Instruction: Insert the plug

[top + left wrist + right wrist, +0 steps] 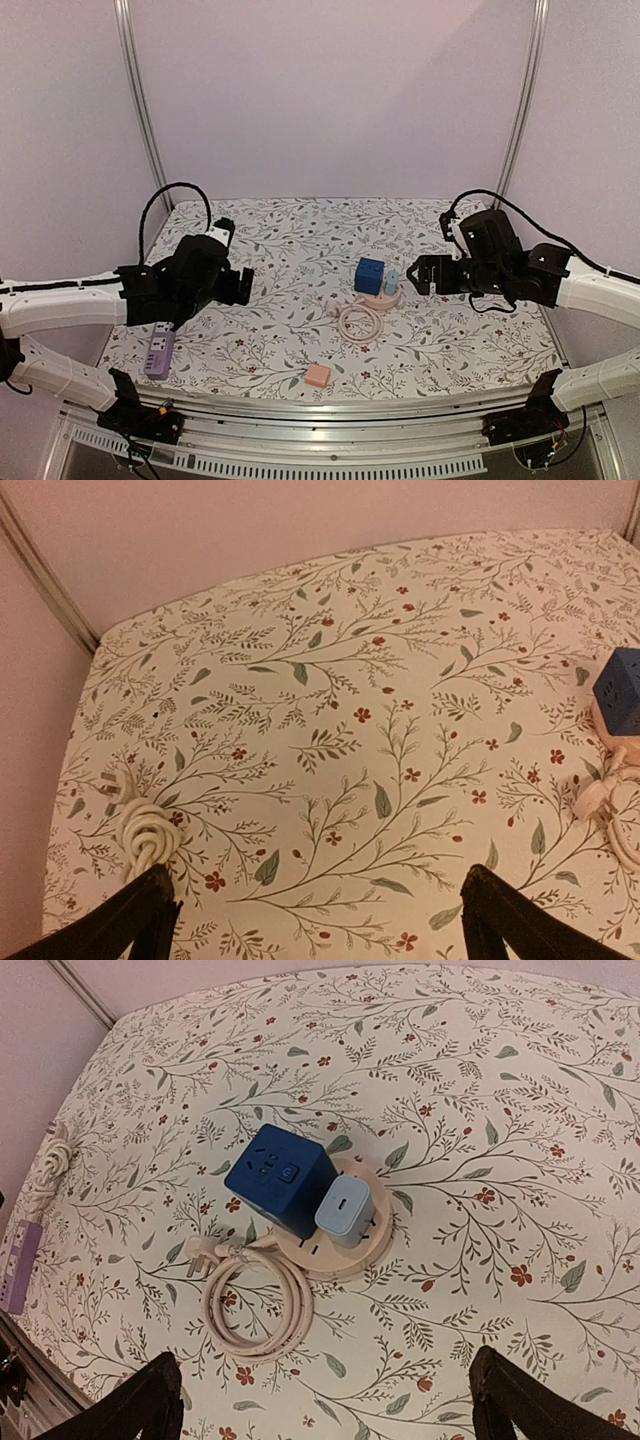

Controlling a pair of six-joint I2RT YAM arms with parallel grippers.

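The plug [195, 1257] lies on the flowered tablecloth [480, 1110], left of centre in the right wrist view. It ends a coiled cream cable [255, 1305], just beside a round socket base [350, 1250] carrying a blue cube [278, 1180] and a pale blue charger [342, 1210]. The left gripper [315, 920] and right gripper [325, 1400] both hang spread wide, holding nothing.
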